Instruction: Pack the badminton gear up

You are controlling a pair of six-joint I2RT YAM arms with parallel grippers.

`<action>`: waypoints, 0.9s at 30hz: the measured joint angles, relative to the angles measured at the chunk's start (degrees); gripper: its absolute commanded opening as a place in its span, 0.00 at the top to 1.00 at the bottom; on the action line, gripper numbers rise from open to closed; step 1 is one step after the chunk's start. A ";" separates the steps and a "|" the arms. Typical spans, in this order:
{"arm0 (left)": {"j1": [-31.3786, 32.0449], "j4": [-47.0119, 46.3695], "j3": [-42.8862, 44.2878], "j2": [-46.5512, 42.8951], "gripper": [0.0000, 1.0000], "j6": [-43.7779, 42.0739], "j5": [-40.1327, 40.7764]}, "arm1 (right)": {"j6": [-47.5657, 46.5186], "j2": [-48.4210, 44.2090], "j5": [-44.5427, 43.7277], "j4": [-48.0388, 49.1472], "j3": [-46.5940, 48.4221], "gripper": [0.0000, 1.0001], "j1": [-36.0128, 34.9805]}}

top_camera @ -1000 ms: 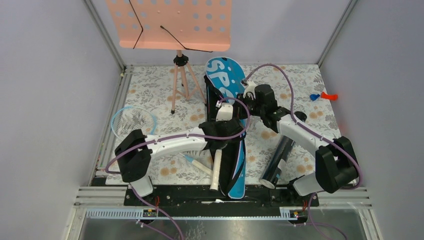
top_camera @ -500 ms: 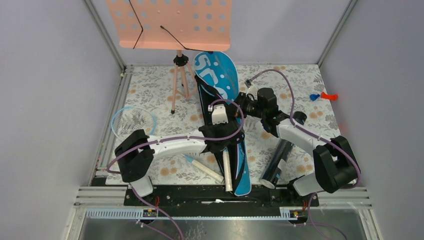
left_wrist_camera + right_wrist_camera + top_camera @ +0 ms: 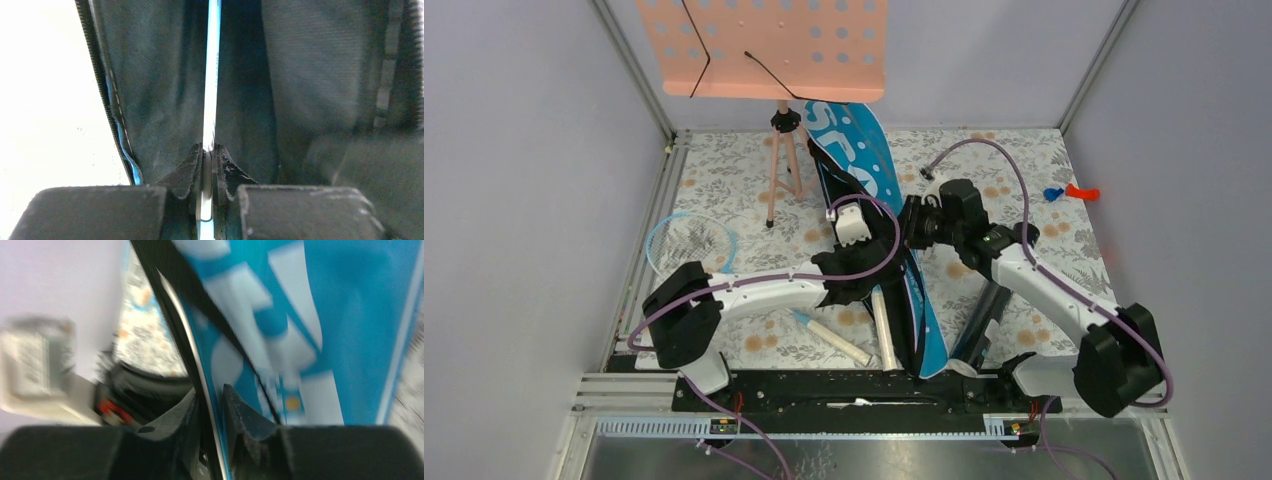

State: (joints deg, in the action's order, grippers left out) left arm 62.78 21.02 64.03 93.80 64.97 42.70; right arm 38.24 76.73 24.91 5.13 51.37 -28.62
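Presently, item by item.

Left arm: stretched low from the near-left base to the centre. The left gripper (image 3: 207, 150) is pinched tight on the thin light-blue shaft of a racket (image 3: 212, 75), inside the dark woven lining of the racket bag (image 3: 160, 90).

Right arm: reaching from the near-right base toward the far centre. The right gripper (image 3: 210, 392) straddles the bag's black-trimmed edge with its fingers narrowly apart. Blur hides whether they grip it.

Racket bag: glossy blue with white lettering, a long oval, open, slanting from far centre to near centre. A pale wrapped handle (image 3: 884, 335) juts out at its near end.

Second racket (image 3: 689, 240): light-blue hoop with fine mesh, lying flat at the left.

Black tube (image 3: 984, 320): cylindrical, lying right of the bag on the floral table (image 3: 724, 170).
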 measured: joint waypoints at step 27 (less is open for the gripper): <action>-1.99 -0.57 10.23 9.25 1.00 4.66 7.69 | -12.59 -10.62 -30.29 -32.44 -3.87 1.00 -13.42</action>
State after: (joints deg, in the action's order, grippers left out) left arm 60.80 20.45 74.26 103.04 69.63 50.39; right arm 25.65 66.11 -5.39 -27.31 47.51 -42.04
